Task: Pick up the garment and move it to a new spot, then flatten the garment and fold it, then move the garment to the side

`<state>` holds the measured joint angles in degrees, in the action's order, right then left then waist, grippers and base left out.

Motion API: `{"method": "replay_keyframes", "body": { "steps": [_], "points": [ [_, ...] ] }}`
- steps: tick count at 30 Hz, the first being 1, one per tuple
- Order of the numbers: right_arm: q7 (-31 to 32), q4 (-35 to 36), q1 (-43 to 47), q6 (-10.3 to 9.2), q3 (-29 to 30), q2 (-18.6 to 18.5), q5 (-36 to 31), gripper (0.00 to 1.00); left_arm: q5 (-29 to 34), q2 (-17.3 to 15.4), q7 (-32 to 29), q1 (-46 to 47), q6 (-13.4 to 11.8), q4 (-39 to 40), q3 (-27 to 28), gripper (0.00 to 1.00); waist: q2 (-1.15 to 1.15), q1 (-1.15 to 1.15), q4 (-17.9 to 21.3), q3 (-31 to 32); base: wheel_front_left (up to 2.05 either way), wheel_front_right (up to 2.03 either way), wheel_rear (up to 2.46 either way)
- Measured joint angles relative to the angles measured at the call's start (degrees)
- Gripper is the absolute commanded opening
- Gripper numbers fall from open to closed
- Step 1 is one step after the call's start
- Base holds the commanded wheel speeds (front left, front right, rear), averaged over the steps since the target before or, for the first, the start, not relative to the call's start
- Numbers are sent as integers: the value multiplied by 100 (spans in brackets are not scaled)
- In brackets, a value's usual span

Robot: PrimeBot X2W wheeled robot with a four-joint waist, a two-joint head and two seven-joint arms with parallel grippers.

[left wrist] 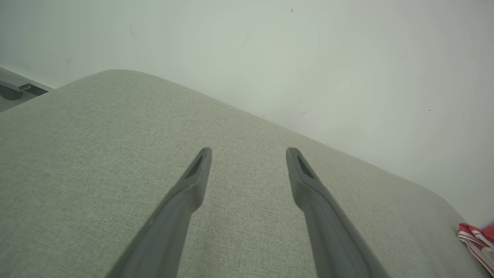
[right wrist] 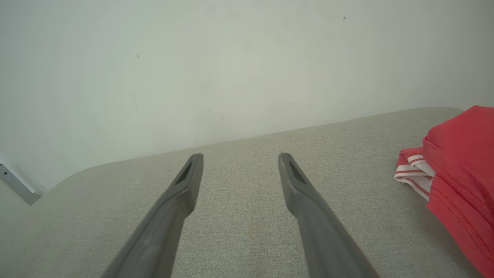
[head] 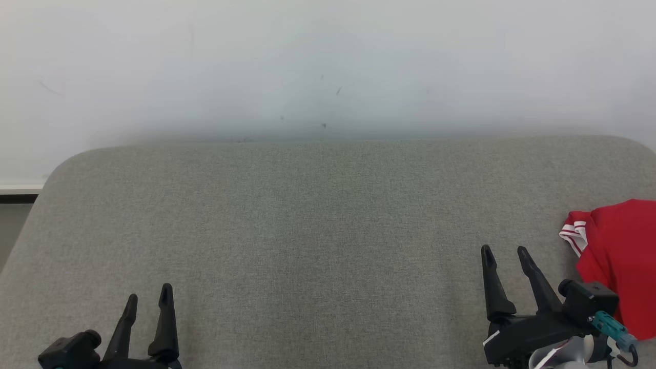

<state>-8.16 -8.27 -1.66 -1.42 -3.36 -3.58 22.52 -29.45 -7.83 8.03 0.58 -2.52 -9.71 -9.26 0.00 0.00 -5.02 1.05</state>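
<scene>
Red cloth with white-striped trim, the garment (head: pixel 622 256), lies bunched at the right edge of the head view on the grey woven bench (head: pixel 307 230), cut off by the frame. What shows of it runs top to bottom along that edge, and the striped trim (head: pixel 573 233) points left toward the middle of the bench. At the lower right the right gripper (head: pixel 504 250) sits just beside the garment, fingers spread and holding nothing. At the lower left the left gripper (head: pixel 149 293) is well apart from it, fingers also spread. A pale wall (head: pixel 328 61) rises behind the bench.

Left wrist view: fingers stand apart over bare bench, with the striped trim in the lower right corner.

Right wrist view: fingers stand apart over the bench, empty. The garment is at the right edge, its trim pointing left.
</scene>
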Motion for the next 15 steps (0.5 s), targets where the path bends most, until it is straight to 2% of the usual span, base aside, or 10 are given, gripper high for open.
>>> {"method": "replay_keyframes", "body": {
  "steps": [6,7,15],
  "points": [
    [-1,-49,-1,1,-35,1,0,100,0,-30,-37,-15,0,3,-18,100,0,0,8,2,0,0,0],
    [-1,-56,-1,1,-42,2,0,0,0,-36,-40,-15,1,5,-19,0,0,0,11,2,0,0,0],
    [59,-387,248,-7,-38,22,112,0,-105,96,-92,-188,10,-289,-36,0,0,0,21,-1,0,0,0]
  ]
}}
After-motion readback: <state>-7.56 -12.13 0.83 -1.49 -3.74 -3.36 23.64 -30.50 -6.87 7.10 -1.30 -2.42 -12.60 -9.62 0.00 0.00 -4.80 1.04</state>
